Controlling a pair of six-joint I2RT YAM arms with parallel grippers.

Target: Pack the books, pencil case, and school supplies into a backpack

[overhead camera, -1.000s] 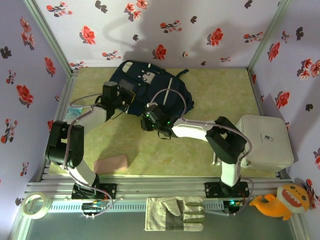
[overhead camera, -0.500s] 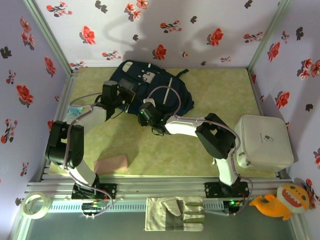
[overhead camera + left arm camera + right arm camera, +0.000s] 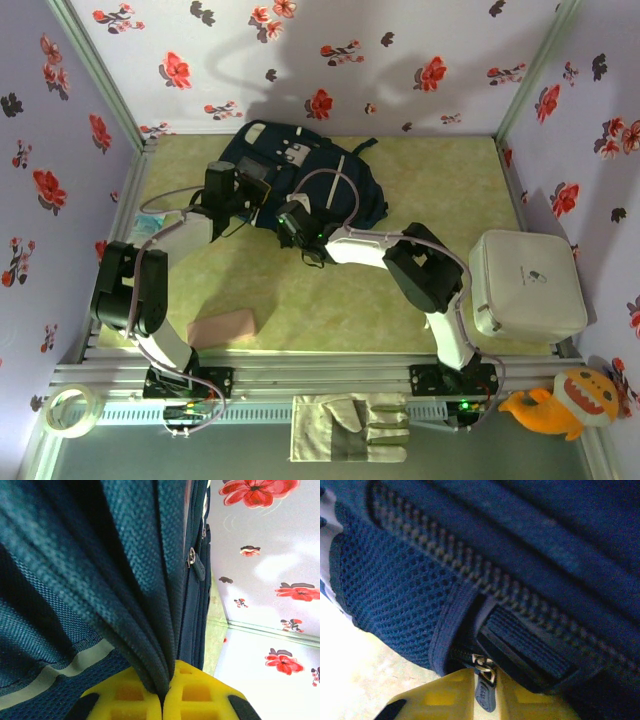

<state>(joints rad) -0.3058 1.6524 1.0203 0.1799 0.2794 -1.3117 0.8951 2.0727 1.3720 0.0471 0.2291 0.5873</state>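
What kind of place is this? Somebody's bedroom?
Probably not: it looks like a robot test booth. Flowered panels wall in a table, with a left arm and right arm bolted to its metal rail.

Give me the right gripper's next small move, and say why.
Probably draw the zipper pull along its track to open the backpack: the right gripper pinches the pull, the teeth look closed, and the left gripper clamps a fabric fold to brace.
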